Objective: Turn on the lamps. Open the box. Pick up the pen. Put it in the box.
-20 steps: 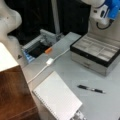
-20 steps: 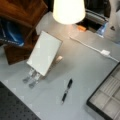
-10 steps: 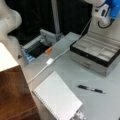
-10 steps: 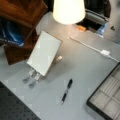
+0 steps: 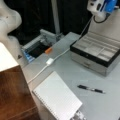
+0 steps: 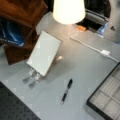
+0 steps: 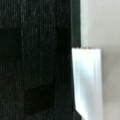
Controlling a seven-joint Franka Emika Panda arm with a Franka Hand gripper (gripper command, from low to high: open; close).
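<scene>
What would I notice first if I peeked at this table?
Probably the glowing lamp at a front view's top, lit up bright. Then the box standing open at a front view's right, and the black pen lying alone on the table below it.

The pen [image 5: 90, 89] lies on the table [image 5: 75, 72] below the open box [image 5: 96, 52].

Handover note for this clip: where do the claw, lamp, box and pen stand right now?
Claw: only the arm's head shows, at a front view's top right above the box; its fingers are out of frame.
Lamp: lit.
Box: open, compartments bare.
Pen: flat on the table, apart from the box, ungrasped.
Done: lamp, box. Left: pen into box.
</scene>
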